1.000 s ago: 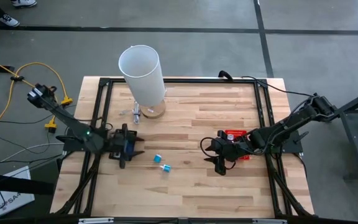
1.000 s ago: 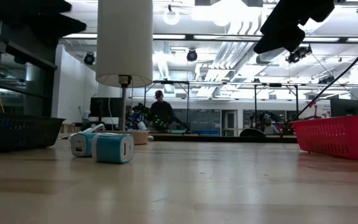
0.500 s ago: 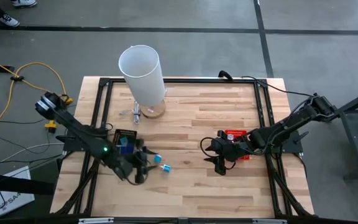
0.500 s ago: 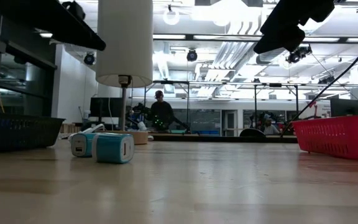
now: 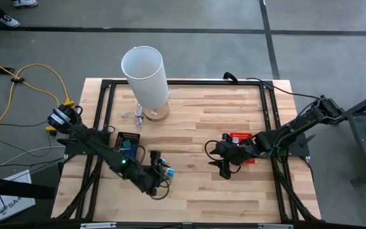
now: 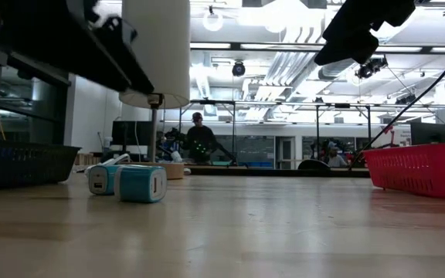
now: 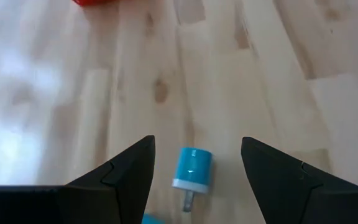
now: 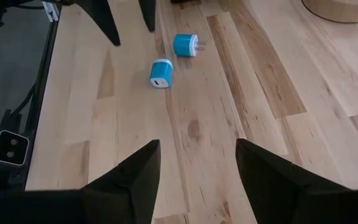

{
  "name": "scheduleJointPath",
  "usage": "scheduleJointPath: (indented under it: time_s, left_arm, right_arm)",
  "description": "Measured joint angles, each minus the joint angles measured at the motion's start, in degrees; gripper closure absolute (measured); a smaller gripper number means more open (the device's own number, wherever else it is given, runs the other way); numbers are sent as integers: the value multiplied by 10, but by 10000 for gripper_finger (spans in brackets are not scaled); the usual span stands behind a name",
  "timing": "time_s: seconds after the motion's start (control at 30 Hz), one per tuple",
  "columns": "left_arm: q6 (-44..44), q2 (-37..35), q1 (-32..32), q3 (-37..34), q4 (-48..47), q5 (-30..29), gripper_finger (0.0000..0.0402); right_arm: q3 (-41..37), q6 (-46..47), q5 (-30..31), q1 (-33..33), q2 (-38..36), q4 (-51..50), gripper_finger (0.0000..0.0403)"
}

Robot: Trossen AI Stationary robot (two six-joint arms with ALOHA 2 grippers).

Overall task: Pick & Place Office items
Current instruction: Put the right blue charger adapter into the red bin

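Two small blue-and-white charger cubes (image 8: 185,45) (image 8: 160,73) lie on their sides on the wooden table, left of centre; the low view shows them too (image 6: 141,184) (image 6: 103,179). My left gripper (image 7: 196,144) hovers open just above them, slanting down. One cube (image 7: 191,174) lies below the gap between its fingers, untouched. In the high view the left gripper (image 5: 159,177) partly covers the cubes (image 5: 168,170). My right gripper (image 8: 197,155) hangs open and holds nothing, right of centre (image 5: 216,159).
A red mesh basket (image 6: 419,170) sits on the table's right side, partly under my right arm (image 5: 241,136). A dark basket (image 5: 127,141) with blue items stands at the left. A tall white cylinder (image 5: 145,75) rises on a round base at the far left-centre.
My left gripper has swung from above the dark basket toward the table's near edge and centre, ending over the two blue cubes. It has tipped further downward and stayed open. The cubes have not moved.
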Motion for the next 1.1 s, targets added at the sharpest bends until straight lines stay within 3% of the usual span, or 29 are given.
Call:
scheduleJointPath:
  time_s: [0.2,0.43,1.1]
  left_arm:
    - [-34,13,66,0,-5,153,169]
    - [-9,30,93,0,-8,167,169]
    - [-24,83,91,0,8,187,169]
  right_arm:
    - [0,0,0,0,0,0,207]
    - [0,0,0,0,0,4,207]
    - [0,0,2,0,0,25,207]
